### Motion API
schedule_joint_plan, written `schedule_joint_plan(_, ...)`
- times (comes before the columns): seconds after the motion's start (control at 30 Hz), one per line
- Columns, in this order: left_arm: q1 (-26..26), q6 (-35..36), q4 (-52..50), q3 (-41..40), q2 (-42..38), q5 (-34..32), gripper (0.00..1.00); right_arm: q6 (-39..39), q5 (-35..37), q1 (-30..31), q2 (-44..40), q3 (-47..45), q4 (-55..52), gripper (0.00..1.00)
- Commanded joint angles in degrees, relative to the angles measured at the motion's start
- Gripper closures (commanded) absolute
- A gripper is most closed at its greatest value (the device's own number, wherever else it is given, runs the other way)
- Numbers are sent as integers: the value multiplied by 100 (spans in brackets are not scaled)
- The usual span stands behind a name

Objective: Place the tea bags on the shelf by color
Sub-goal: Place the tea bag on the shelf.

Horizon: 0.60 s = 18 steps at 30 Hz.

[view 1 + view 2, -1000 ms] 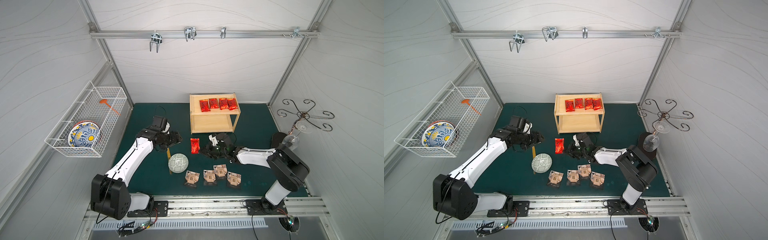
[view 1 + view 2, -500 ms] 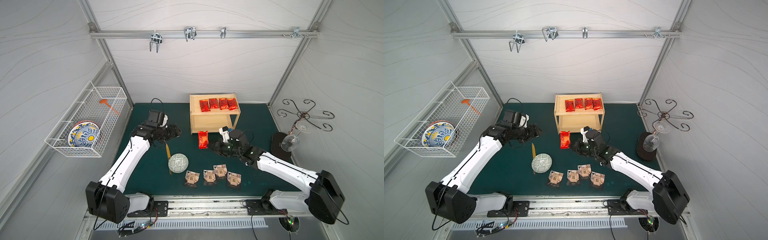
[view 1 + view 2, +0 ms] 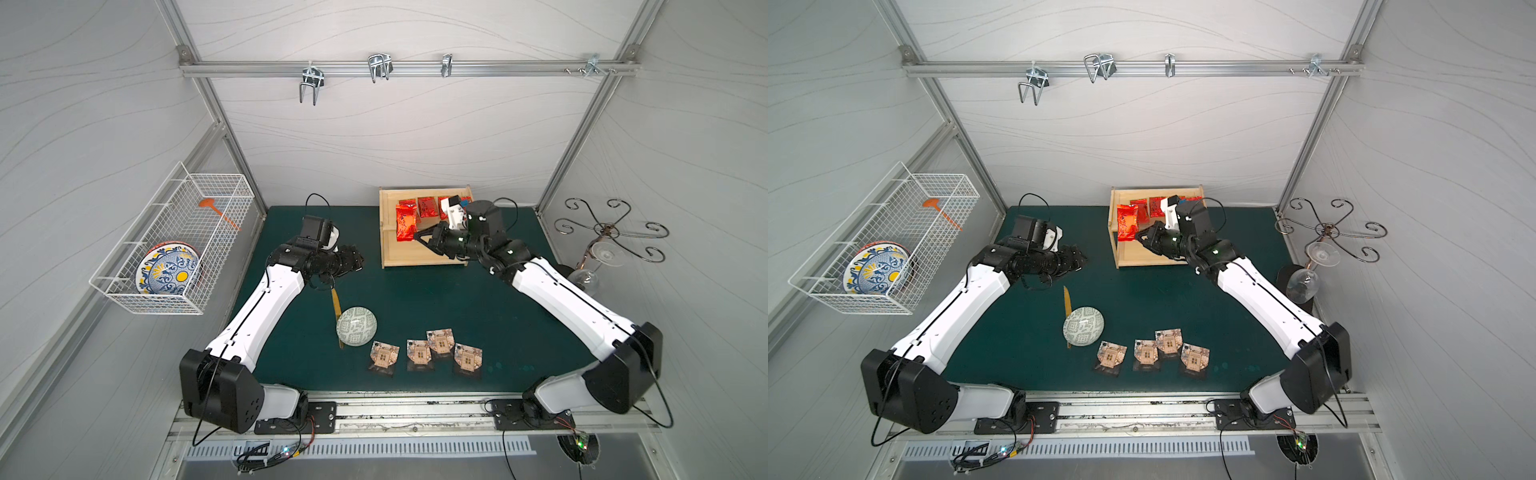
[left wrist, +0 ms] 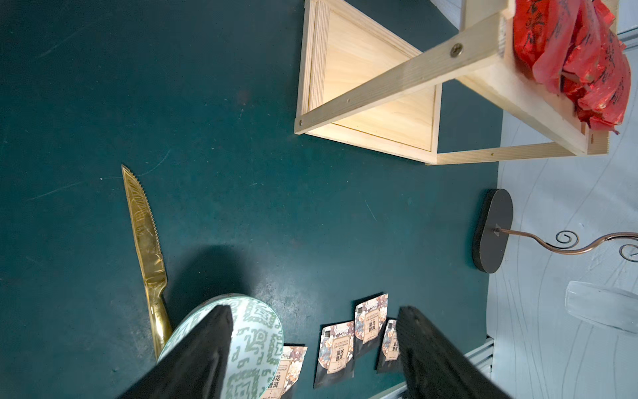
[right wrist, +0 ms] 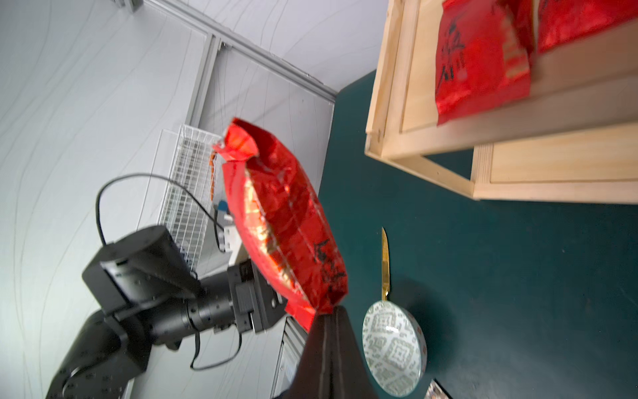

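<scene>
red tea bag (image 3: 405, 223), slanting upward lengthwise

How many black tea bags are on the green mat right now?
4, in a row on the mat: one black tea bag nearest the bowl, two close together, one farthest. None looks hidden.

Robot lab test cell. My left arm (image 3: 266, 307) and right arm (image 3: 569, 303) bolt to a metal rail (image 3: 415, 409) at the table's (image 3: 415, 291) near edge. Aluminium frame (image 3: 519, 67), white panel walls (image 3: 415, 137) all round, loose wiring (image 3: 266, 457) below.
</scene>
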Motion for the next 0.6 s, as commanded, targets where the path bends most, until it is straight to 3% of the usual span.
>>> schedule_joint_plan(0.0, 24, 189, 269, 130, 51, -111, 20, -256, -245, -177, 509, 539, -275, 100)
schedule_joint_plan(0.2, 24, 244, 383, -66, 60, -179, 20, -389, -253, -378, 1346, 1398, -263, 100)
schedule_joint_plan(0.57, 33, 272, 453, -233, 49, -144, 20, -503, -3, -372, 2094, 1961, -149, 100)
